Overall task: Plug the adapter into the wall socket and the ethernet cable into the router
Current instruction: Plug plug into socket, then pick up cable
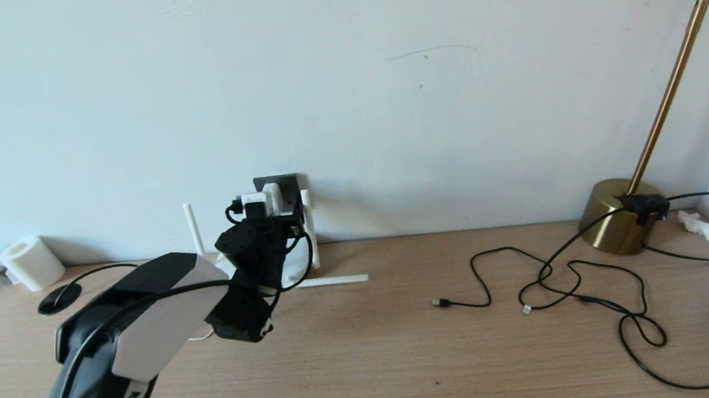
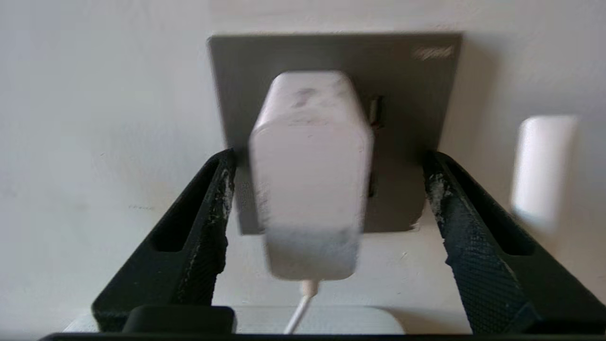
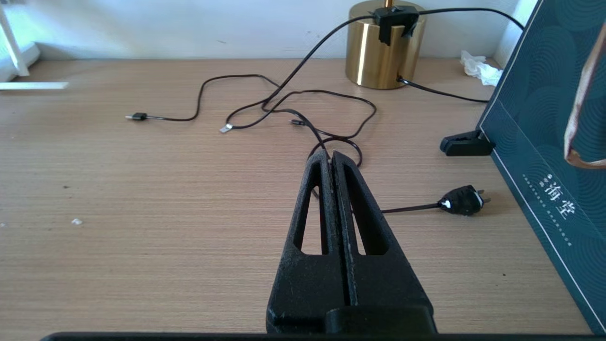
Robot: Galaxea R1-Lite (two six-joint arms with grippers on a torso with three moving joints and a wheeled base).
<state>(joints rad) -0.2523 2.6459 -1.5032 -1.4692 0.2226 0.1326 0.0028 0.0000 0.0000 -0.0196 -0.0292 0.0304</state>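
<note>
Up at the wall, the adapter [image 2: 310, 175] sits plugged in the socket [image 2: 407, 94], above the desk's [image 1: 372, 357] back edge. Left gripper [image 2: 326, 199] flanks it, fingers [image 2: 208, 227] spread and clear, released. Right gripper [image 3: 331, 163], clenched empty, hangs over the desk's right part.

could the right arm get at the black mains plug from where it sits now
Probably yes: the black mains plug lies on bare desk just beyond the shut right hand, with nothing in between.
</note>
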